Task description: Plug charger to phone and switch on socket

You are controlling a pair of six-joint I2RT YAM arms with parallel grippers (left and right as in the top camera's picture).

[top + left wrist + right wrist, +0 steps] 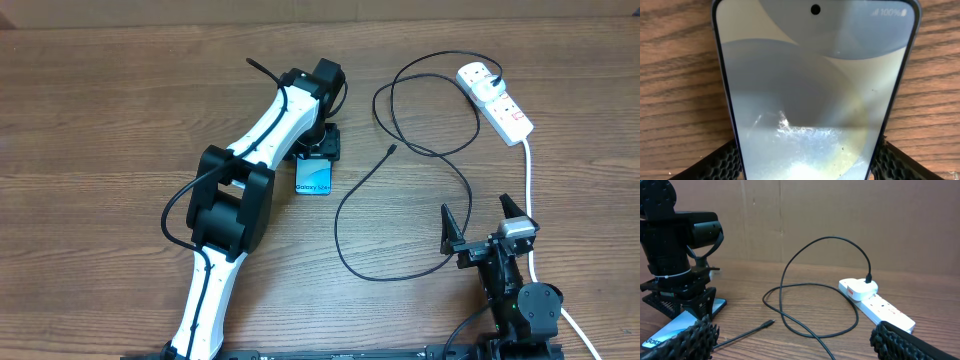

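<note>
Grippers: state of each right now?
Left gripper: closed on the phone, fingers against both its edges.
Right gripper: open, holding nothing.

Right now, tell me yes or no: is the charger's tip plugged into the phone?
No: in the overhead view the charger's tip lies loose on the table, clearly apart from the phone.

Soft, even light from above. The worktop [90, 120] is uniformly bright, with only a faint shadow beside the left arm [215, 290].

Left wrist view: the phone [815, 90] screen is washed with pale reflections, with a white glare patch at its near edge.

Right wrist view: the distance is sharp. The near right fingers [695, 340] are blurred.
</note>
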